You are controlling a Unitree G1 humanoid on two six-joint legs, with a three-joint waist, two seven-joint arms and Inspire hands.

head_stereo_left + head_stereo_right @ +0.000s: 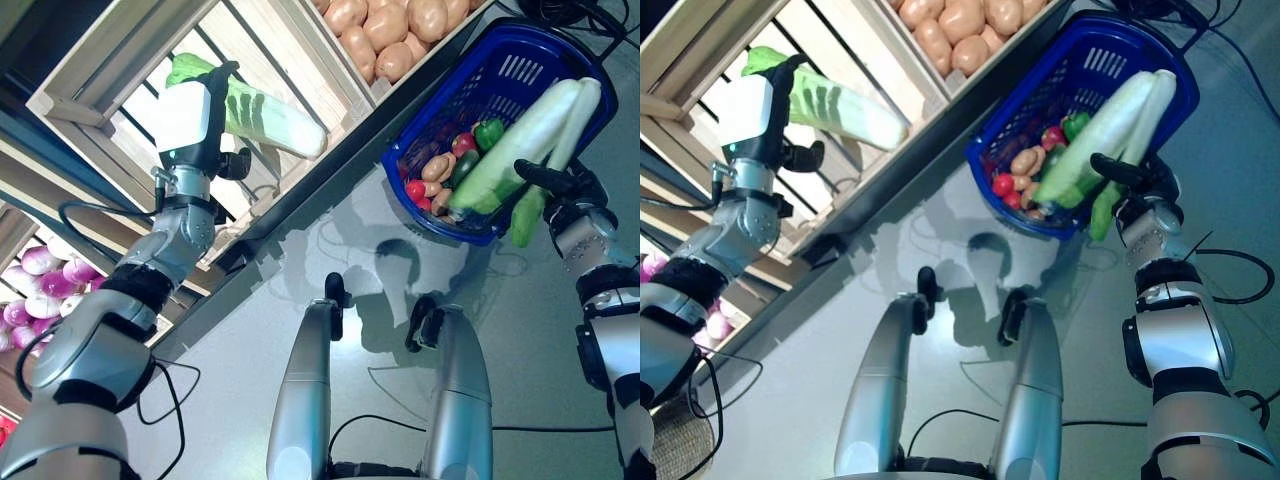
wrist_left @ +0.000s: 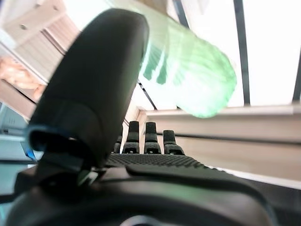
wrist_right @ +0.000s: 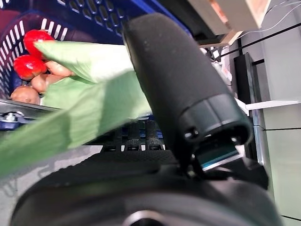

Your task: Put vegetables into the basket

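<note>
Basket (image 1: pixel 560 60) already holds vegetables; right hand (image 1: pixel 560 185) fingers spread by its rim, left hand (image 1: pixel 195 120) fingers spread over a cabbage (image 1: pixel 270 120) still to load.

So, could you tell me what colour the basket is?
Blue; the basket shows best in the left eye view.

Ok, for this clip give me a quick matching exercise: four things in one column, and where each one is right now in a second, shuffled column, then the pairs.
Things:
1. Napa cabbage
2. Two long pale-green vegetables
3. Potatoes
4. Red tomatoes

Places:
A. Piled in a wooden crate on the stand
B. Lying across the basket by the open right hand
C. Lying in the slatted crate under the open left hand
D. Lying inside the blue basket

Pairs: 1-C, 2-B, 3-A, 4-D
</note>
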